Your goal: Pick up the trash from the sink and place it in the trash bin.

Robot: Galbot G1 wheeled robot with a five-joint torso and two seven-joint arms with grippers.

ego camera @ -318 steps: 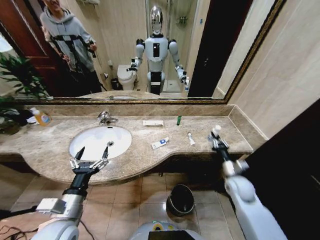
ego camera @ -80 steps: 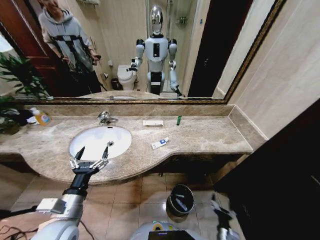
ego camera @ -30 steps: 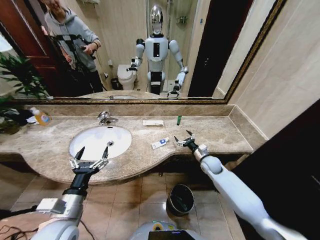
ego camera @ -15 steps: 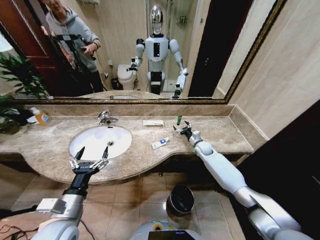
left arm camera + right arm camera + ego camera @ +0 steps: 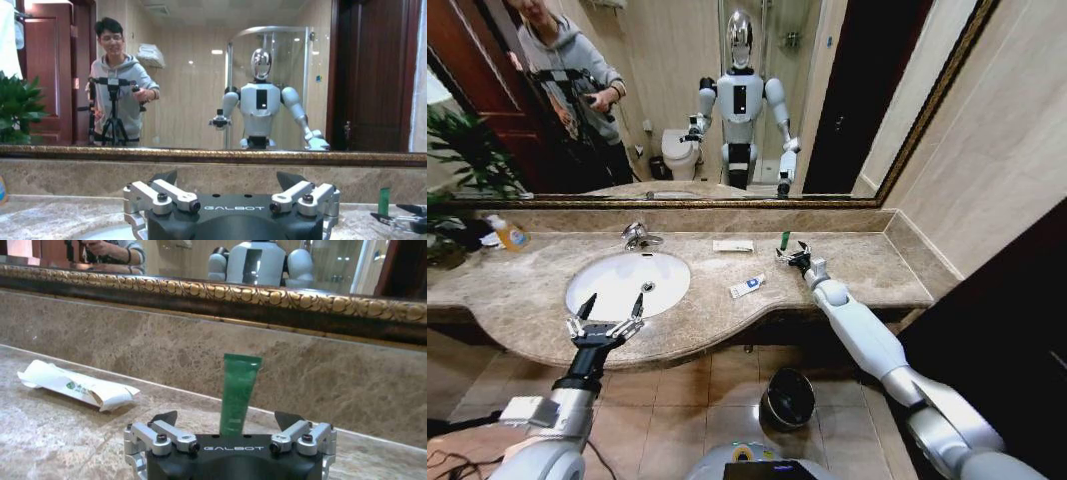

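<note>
The green tube [image 5: 785, 240] stands upright against the back wall of the marble counter, right of the sink [image 5: 612, 292]. My right gripper [image 5: 794, 254] is open just in front of it. In the right wrist view the green tube [image 5: 239, 390] rises just beyond the gap between the open fingers [image 5: 163, 418]. The flat white packet [image 5: 732, 245] [image 5: 77, 385] and the white-blue packet [image 5: 747, 286] lie on the counter. The trash bin [image 5: 768, 402] sits on the floor below. My left gripper [image 5: 607, 320] [image 5: 227, 177] hovers open at the sink's front rim.
A chrome faucet [image 5: 637, 236] stands behind the basin. An orange-labelled soap bottle [image 5: 512, 236] and a plant [image 5: 457, 170] are at the far left. A gold-framed mirror runs along the wall. The counter ends at a side wall on the right.
My right arm rose from beside the bin on the floor, reached across the counter and closed in on the green tube. The left arm stayed still.
</note>
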